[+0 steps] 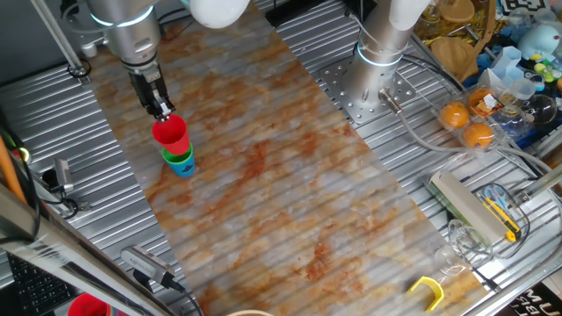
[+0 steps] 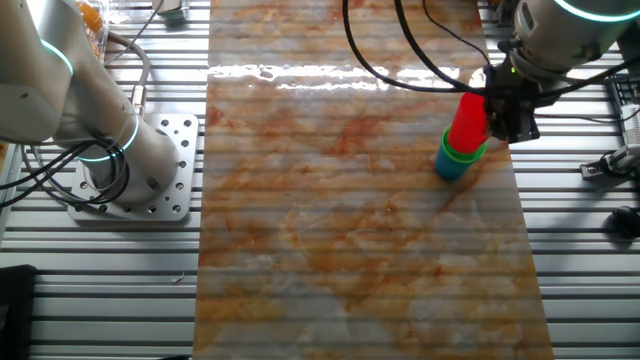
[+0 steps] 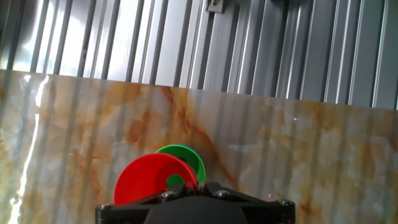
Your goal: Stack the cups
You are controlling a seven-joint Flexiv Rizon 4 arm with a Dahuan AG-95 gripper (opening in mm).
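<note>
I have the pincer (image 1: 164, 111) closed on the rim of the red cup (image 1: 170, 132), which it holds tilted above the other two. The green cup (image 1: 178, 155) sits nested in the blue cup (image 1: 183, 168), and that pair stands upright on the table (image 1: 290, 184) near its edge. The red cup's base is just inside the green cup's mouth, not seated, with most of its body above the green rim.

From the other fixed view, the pincer (image 2: 497, 112) comes in from the right, and the red cup (image 2: 467, 124) leans over the green cup (image 2: 462, 152), with the blue cup (image 2: 452, 167) at the bottom touching the table (image 2: 350, 230).

In the hand view, I look down into the red cup (image 3: 152, 177); its open mouth faces the camera, and a crescent of the green cup (image 3: 186, 158) shows behind it. The pincer (image 3: 189, 190) body fills the bottom edge, its fingertips meeting at the red rim. I cannot see the blue cup here. The marbled table (image 3: 280, 143) ends at ribbed metal beyond.
</note>
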